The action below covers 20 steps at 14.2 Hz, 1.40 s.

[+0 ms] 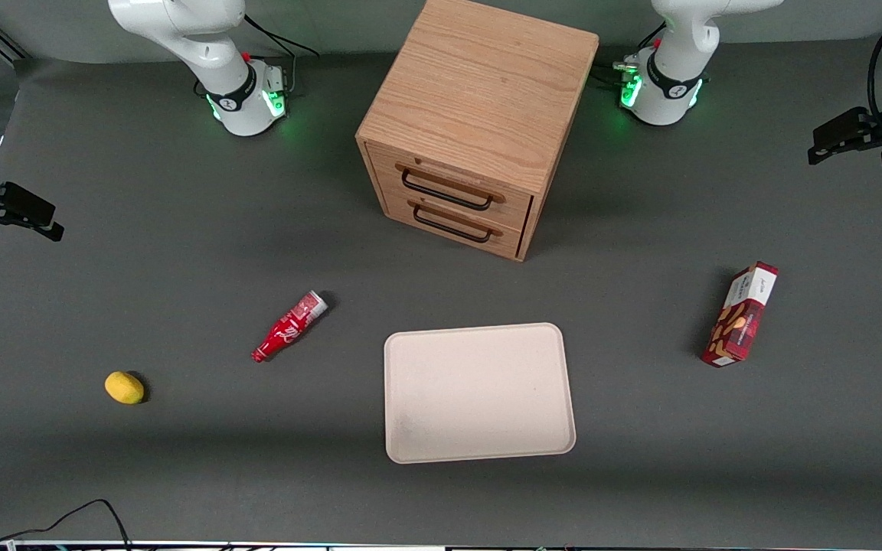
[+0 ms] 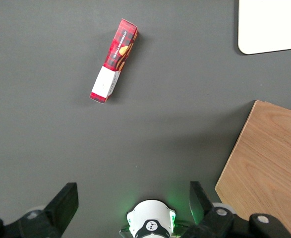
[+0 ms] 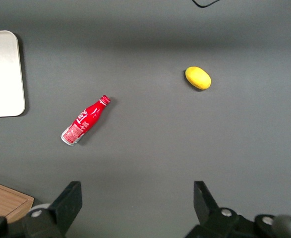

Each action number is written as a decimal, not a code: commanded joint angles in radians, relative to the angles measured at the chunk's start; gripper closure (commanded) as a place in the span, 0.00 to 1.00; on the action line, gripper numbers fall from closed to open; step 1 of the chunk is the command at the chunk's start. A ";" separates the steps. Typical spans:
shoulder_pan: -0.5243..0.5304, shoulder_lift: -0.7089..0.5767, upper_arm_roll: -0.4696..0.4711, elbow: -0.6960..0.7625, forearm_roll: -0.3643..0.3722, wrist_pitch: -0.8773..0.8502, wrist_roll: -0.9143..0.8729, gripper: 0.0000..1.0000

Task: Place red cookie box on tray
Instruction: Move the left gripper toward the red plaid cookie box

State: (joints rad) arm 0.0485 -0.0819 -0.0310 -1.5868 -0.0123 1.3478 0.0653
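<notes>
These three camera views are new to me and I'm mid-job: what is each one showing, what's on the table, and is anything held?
You're running two white robot arms bolted to a grey table. The wide view looks at them from the front. The other two come from cameras on each arm's wrist, looking down past black fingers.

The working arm's end effector hangs open high above the table, holding nothing. Its camera sees the red cookie box lying flat on the table, apart from the tray, which has nothing on it.

Also there: a wooden drawer cabinet with both drawers shut, and, toward the parked arm's end, a red bottle on its side and a lemon.
</notes>
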 commanded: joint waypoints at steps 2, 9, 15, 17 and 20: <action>-0.004 -0.007 0.002 0.002 0.009 0.002 -0.012 0.00; 0.002 0.019 0.095 0.004 0.014 0.016 0.251 0.00; 0.007 0.187 0.189 -0.028 0.011 0.157 0.629 0.00; 0.005 0.235 0.189 -0.082 -0.003 0.253 0.657 0.00; 0.002 0.281 0.186 -0.215 -0.055 0.448 0.668 0.00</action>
State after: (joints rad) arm 0.0585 0.1981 0.1509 -1.7076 -0.0306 1.6886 0.7000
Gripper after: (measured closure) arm 0.000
